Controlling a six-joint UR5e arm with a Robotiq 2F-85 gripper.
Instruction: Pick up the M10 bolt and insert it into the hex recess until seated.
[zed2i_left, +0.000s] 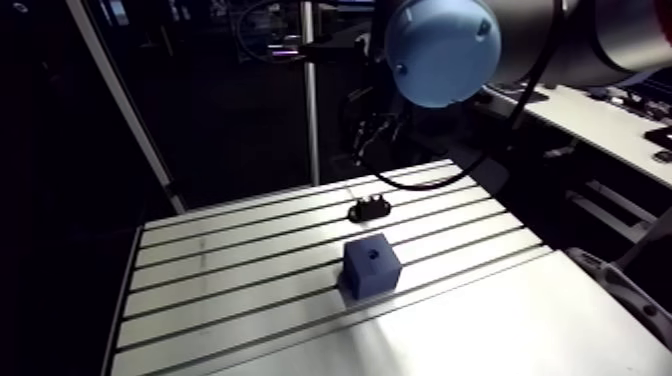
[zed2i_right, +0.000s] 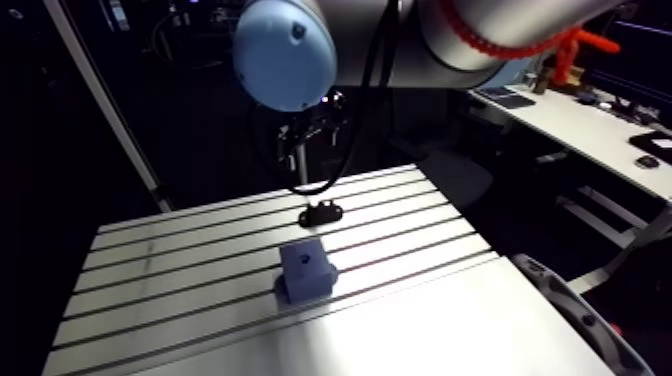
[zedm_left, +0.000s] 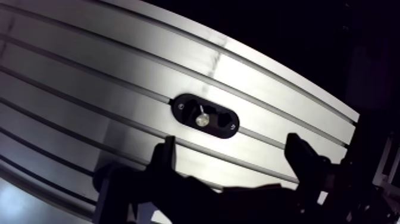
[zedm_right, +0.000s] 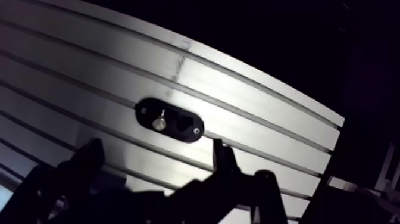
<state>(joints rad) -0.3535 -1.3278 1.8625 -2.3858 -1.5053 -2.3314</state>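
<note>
A black oval holder (zedm_left: 207, 115) lies on the slotted table, with the silvery bolt (zedm_left: 202, 119) standing in its middle. In the wrist view my gripper (zedm_left: 231, 144) hangs above the table just short of the holder, open, with nothing between its dark fingers (zedm_left: 164, 154). In the arm view the holder (zed2i_left: 368, 209) sits near the table's far edge. A blue block (zed2i_left: 371, 265) stands a little nearer, with a small dark recess in one face. The block shows only partly in the wrist view.
The aluminium table (zed2i_left: 480, 320) has long slots running across it. Its far edge (zedm_left: 280, 65) lies just beyond the holder, with darkness behind. A slanted pale post (zed2i_left: 120, 100) rises at the back left corner.
</note>
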